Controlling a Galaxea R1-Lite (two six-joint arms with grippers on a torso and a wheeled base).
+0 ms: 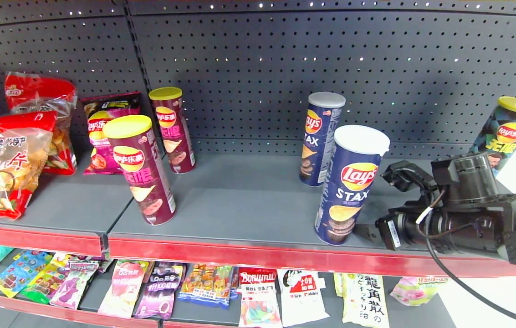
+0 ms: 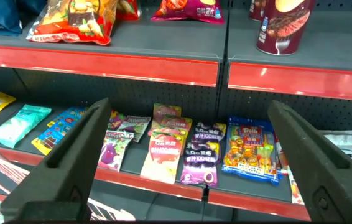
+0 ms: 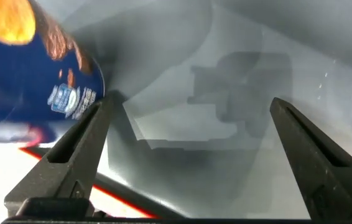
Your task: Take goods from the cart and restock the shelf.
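- The right tool [image 3: 191, 102] sits low over the upper shelf [image 1: 239, 200] with its jaws spread wide and nothing between them.
- The front blue chip can [image 1: 352, 182] stands upright on that shelf, close to the red front lip [image 1: 239, 256] and just beside the right tool. One finger [image 3: 95, 124] lies next to the can's base; I cannot tell whether they touch.
- The placing looks done, so the step in hand is probably clearing the arm away.
- Main risk: the can is tall and narrow and stands near the lip. A sideways sweep of the near finger could tip it, and it could roll over the edge onto the lower shelf [image 2: 163, 186] or the floor.
- A backward knock could send it into the rear blue can [image 1: 321, 136], which stands a little behind it.
- A dark can with a yellow lid [image 1: 510, 127] stands behind the right arm. Lifting or swinging the wrist rearward could catch it.
- The arm's black cable [image 1: 449, 269] hangs past the lip and could snag there on a fast pull.
- The left tool [image 2: 188, 106] hangs wide open and empty in front of the lower shelf's candy bags [image 2: 198, 152], away from the cans.
- The two maroon cans [image 1: 141, 168] stand well apart from the right arm and are at little risk.
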